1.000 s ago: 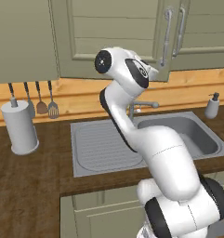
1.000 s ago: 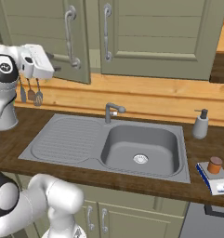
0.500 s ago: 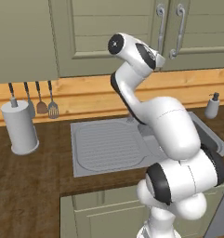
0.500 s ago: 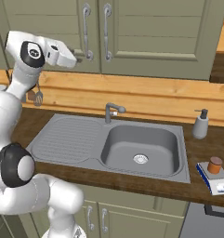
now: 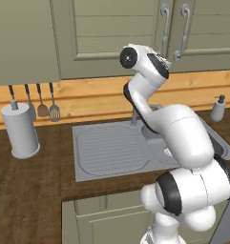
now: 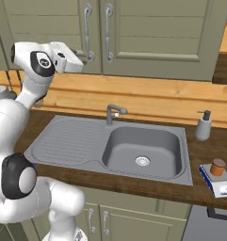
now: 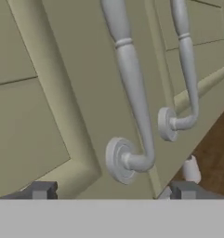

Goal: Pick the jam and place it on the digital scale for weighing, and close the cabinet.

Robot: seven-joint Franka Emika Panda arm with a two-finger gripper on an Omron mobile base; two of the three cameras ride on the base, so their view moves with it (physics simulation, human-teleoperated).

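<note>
**Jaws at the left door handle — door looks all but flush**

Jam [image 6: 218, 166] sits on the digital scale [image 6: 217, 181] at the far right of the worktop [image 6: 214, 146], well apart from the arm. That half of the task looks done.

Gripper [image 6: 78, 59] is up at the cabinet [image 6: 152, 37], its nose just beside the lower end of the left door's handle [image 7: 132, 93]. In the hand view the door face lies straight ahead of the jaws; the handle runs lengthwise away from them and its foot sits between the two tips. Jaws are spread and hold nothing.

Since a second ago — the door stood swung out from the cabinet front with the hand in front of it; the arm has pushed it round, and both doors now look level in the right base view. Any remaining move, I judge, is a short press straight in.
</note>
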